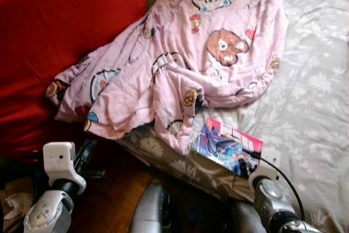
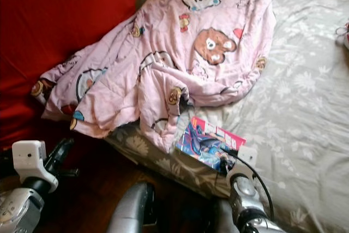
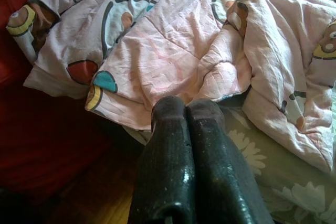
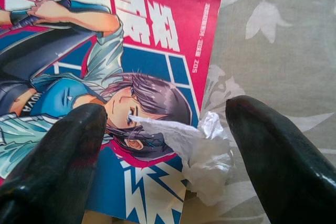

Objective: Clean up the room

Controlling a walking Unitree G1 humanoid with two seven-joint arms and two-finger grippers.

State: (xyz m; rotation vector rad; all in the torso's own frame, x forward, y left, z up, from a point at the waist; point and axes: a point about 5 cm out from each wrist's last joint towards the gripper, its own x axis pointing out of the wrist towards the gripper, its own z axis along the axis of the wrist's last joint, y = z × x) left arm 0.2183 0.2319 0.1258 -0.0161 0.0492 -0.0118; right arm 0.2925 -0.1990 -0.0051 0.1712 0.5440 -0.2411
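In the left eye view, a bed [image 1: 322, 102] covered by a grey floral sheet is seen, with a crumpled pink quilt [image 1: 191, 58] printed with cartoon bears lying across it and hanging over the near edge. A red sofa [image 1: 60, 31] stands against the quilt on the left. A comic magazine [image 1: 226, 145] with a pink and blue cover lies on the sheet at the bed's near edge, just below the quilt's lowest fold. The left end effector [image 1: 87, 154] is held high over the dark wooden floor [image 1: 117, 195] beside the bed; the right end effector [image 1: 252, 155] is placed at the magazine's near corner.

In the right eye view, the same layout is shown, with the magazine [image 2: 210, 143] beside the right arm's wrist.

In the left wrist view, the left end effector [image 3: 187, 109] is seen with its two black fingers pressed together, nothing between them, pointed at the hanging edge of the quilt [image 3: 173, 51].

In the right wrist view, the right end effector [image 4: 168, 124] is seen with its fingers spread apart, a crumpled white tissue [image 4: 197, 153] lying between them on the magazine's [image 4: 105, 77] edge and on the sheet
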